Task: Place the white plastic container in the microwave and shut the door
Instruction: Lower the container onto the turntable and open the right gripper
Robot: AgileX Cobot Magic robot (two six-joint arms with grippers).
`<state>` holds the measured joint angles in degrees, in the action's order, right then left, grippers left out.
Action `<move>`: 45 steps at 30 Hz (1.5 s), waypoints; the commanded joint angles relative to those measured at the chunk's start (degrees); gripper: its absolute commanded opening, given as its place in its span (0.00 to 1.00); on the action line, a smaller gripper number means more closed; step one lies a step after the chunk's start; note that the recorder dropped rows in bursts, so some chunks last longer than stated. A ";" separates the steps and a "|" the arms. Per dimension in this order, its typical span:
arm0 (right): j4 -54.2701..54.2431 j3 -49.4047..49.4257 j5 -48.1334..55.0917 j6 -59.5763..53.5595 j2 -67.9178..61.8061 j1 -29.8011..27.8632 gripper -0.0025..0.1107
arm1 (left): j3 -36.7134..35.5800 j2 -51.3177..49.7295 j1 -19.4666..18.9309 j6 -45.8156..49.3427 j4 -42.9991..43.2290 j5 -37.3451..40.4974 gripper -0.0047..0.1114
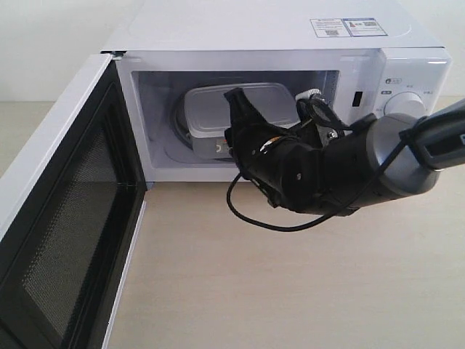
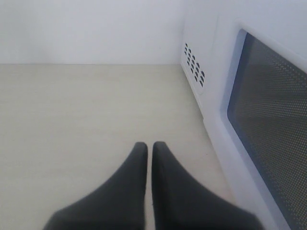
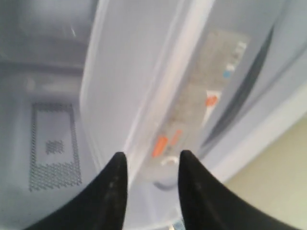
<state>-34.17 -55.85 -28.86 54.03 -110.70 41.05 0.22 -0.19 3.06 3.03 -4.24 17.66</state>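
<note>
Exterior view: your container (image 1: pixel 211 109) sits inside the microwave (image 1: pixel 254 29), the right gripper (image 3: pixel 151 155) straddling its edge, clamped or freed you cannot tell; the left gripper (image 2: pixel 149 153) is clenched on nothing beside the door (image 1: pixel 73 240), which stands wide open, not yet closed.

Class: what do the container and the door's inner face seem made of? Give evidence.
The white plastic container: probably plastic; smooth, translucent, moulded rim. The door: inner face of dark perforated mesh, likely metal, glossy reflections suggesting a clear pane.
</note>
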 commanded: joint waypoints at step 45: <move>13.21 -0.13 -3.63 -57.03 -4.04 -0.48 0.02 | -0.22 0.19 0.13 0.04 -0.69 -0.10 0.08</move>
<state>-17.61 -55.85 -31.04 1.61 -114.59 40.92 0.22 -0.19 3.06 3.03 -4.24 17.66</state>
